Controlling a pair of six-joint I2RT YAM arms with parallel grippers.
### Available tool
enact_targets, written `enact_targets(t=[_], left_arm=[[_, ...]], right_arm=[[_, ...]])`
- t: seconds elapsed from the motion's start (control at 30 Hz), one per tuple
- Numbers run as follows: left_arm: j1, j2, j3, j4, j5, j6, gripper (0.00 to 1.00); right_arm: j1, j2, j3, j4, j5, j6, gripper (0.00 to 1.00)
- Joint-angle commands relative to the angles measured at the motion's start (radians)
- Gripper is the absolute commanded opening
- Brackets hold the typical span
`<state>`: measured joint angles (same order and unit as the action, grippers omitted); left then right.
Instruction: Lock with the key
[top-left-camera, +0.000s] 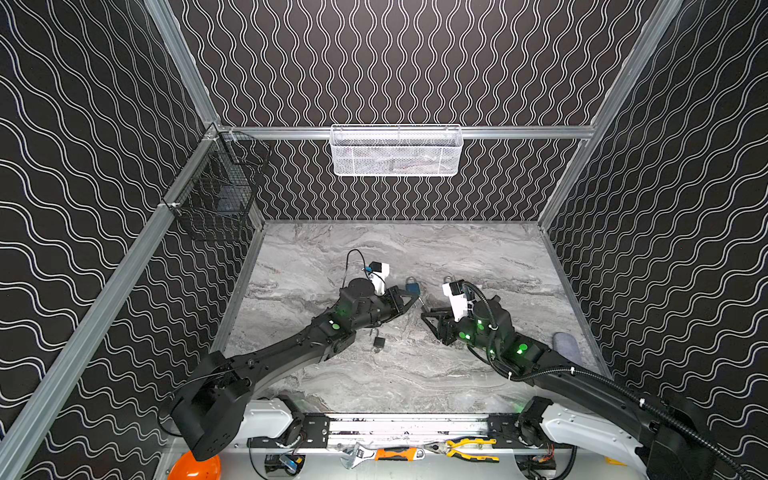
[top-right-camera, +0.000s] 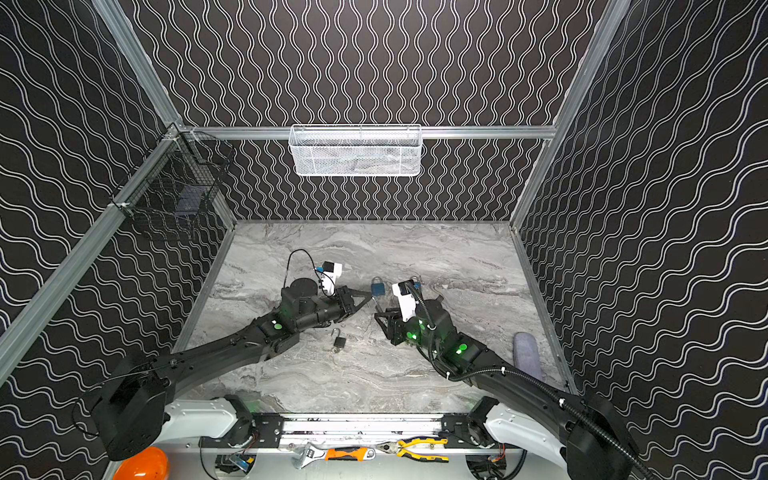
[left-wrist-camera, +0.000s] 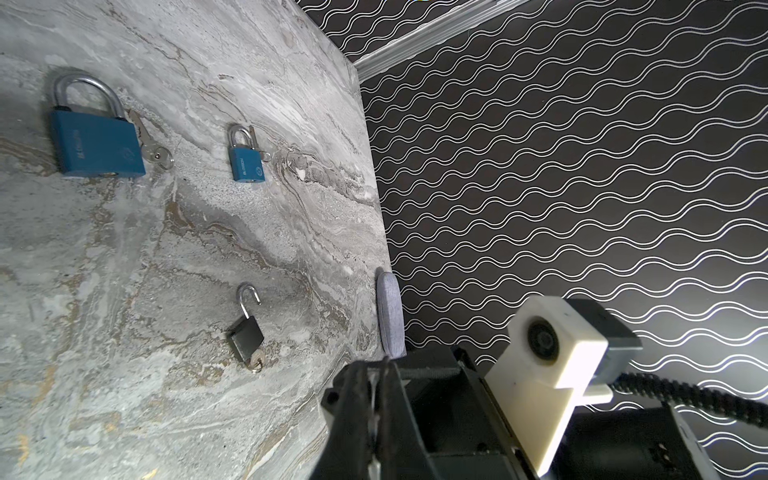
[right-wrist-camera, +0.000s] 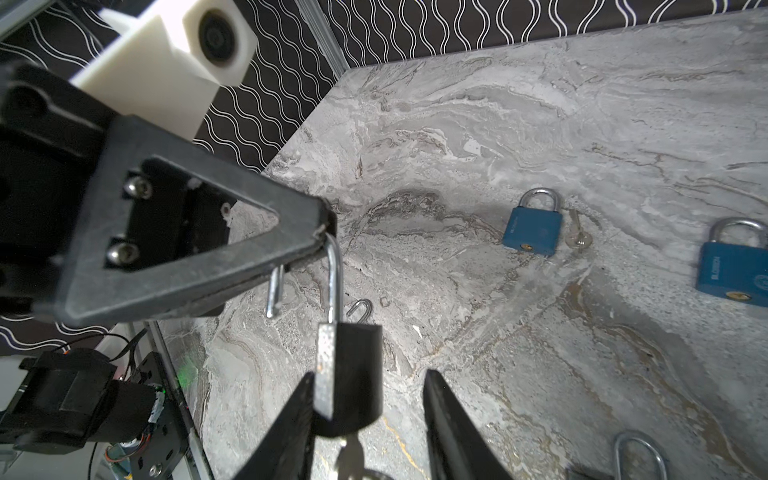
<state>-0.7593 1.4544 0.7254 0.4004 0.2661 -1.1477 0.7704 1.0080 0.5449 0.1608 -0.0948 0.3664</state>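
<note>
— Starting at the six o'clock edge, what lies nearest?
— A wrench (top-left-camera: 355, 455) and yellow-handled pliers (top-left-camera: 473, 441), on the ledge by the arm bases. Further in on the tabletop (top-left-camera: 415, 382), a small black padlock (top-left-camera: 379, 342) lies flat with its shackle swung open, at about seven o'clock from the left pincer (right-wrist-camera: 324, 232).
— And that pincer?
— Clamped together on the shackle of the held padlock (right-wrist-camera: 351, 374), which hangs upright above the middle of the tabletop. The shackle's short leg is out of the body.
— The key?
— The key (right-wrist-camera: 351, 457) hangs out of the body's underside.
— The right pincer (right-wrist-camera: 369, 374)?
— Jaws apart, one on each side of the hanging body. One finger (right-wrist-camera: 286, 428) sits right at the body's side; touching or not, I cannot tell.
— Beyond them?
— A blue padlock (top-left-camera: 412, 287), shut, at twelve o'clock of the held one, a loose key (left-wrist-camera: 156, 154) just beside it. A second blue padlock (left-wrist-camera: 245, 160) at about two o'clock. A grey oval pad (top-left-camera: 565, 347) at the tabletop's four o'clock edge.
— Farthest?
— A black wire basket (top-left-camera: 216, 187) at ten o'clock, a white mesh basket (top-left-camera: 397, 151) at twelve, both hung on the wall rails.
</note>
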Motion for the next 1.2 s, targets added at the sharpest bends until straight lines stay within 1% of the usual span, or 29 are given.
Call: enact_targets(t=[0.0, 0.2, 0.33, 0.67, 0.87, 0.97, 1.07, 1.17], left_arm=[[0.001, 0.002, 0.006, 0.033, 0.002, 0.0, 0.0], [0.0, 0.007, 0.01, 0.035, 0.009, -0.002, 0.0], [0.0, 0.008, 0.005, 0.041, 0.011, -0.006, 0.0], [0.001, 0.009, 0.001, 0.048, 0.02, -0.011, 0.0], [0.002, 0.019, -0.003, 0.066, 0.028, -0.019, 0.0], [0.001, 0.021, -0.006, 0.078, 0.034, -0.02, 0.0], [0.001, 0.021, -0.012, 0.088, 0.035, -0.007, 0.0], [0.004, 0.021, -0.03, 0.116, 0.042, 0.008, 0.0]], right_arm=[[0.001, 0.002, 0.006, 0.04, 0.008, -0.002, 0.41], [0.003, 0.024, 0.01, 0.043, 0.007, -0.005, 0.36], [0.001, 0.017, -0.006, 0.072, 0.001, 0.003, 0.35], [0.002, 0.01, -0.014, 0.077, 0.012, -0.004, 0.31], [0.002, 0.015, -0.016, 0.082, 0.014, -0.007, 0.22], [0.002, 0.014, -0.024, 0.094, 0.001, 0.005, 0.18], [0.0, 0.004, -0.03, 0.106, -0.019, 0.032, 0.16], [-0.014, -0.01, -0.03, 0.119, -0.069, 0.073, 0.15]])
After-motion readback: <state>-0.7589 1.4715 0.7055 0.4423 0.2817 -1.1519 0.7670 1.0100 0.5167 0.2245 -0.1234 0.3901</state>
